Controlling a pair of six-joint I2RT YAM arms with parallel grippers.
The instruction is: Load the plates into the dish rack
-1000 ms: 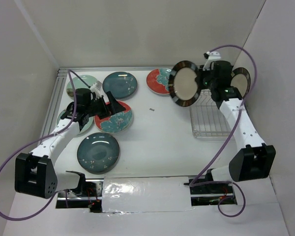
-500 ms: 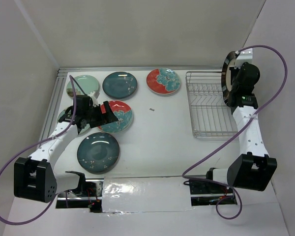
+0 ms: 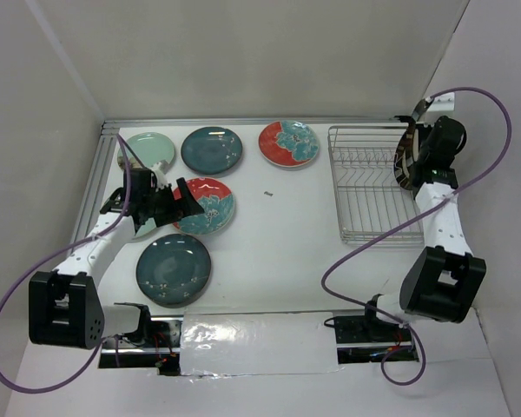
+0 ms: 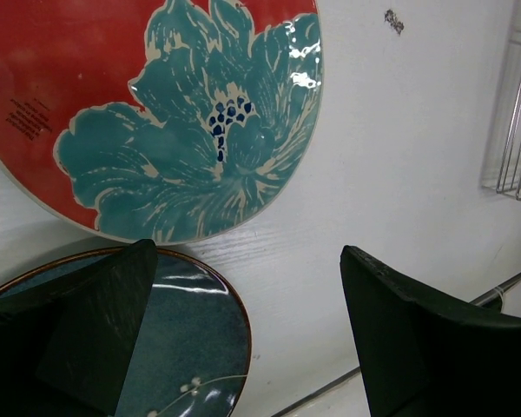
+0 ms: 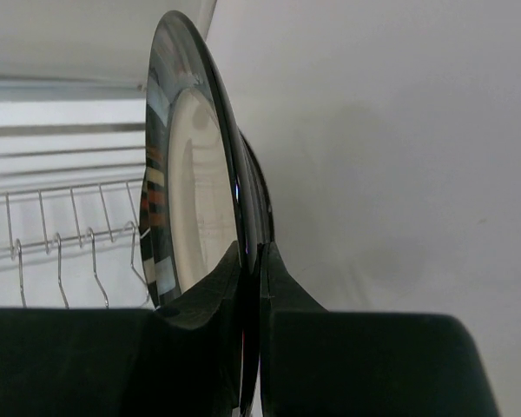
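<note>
My right gripper (image 5: pixel 253 254) is shut on the rim of a cream plate with a dark striped rim (image 5: pixel 189 204), held upright on edge. In the top view that plate (image 3: pixel 405 156) stands at the far right side of the silver wire dish rack (image 3: pixel 365 195). My left gripper (image 3: pixel 185 200) is open and holds nothing. It hangs low over the white table between a red plate with a teal flower (image 4: pixel 156 104) and a dark teal plate (image 4: pixel 178 343). More plates lie flat: mint green (image 3: pixel 149 148), dark teal (image 3: pixel 212 149), red with teal flower (image 3: pixel 289 143).
A pale plate (image 3: pixel 144 228) lies mostly hidden under my left arm. The right side wall (image 5: pixel 399 130) stands close behind the held plate. Upright prongs (image 5: pixel 59 248) of the rack stand left of it. A small dark speck (image 3: pixel 267 195) lies mid-table.
My right arm swung the striped plate from the rack's left side to its far right and turned it edge-on. My left gripper dropped lower and drew slightly left, still open.
</note>
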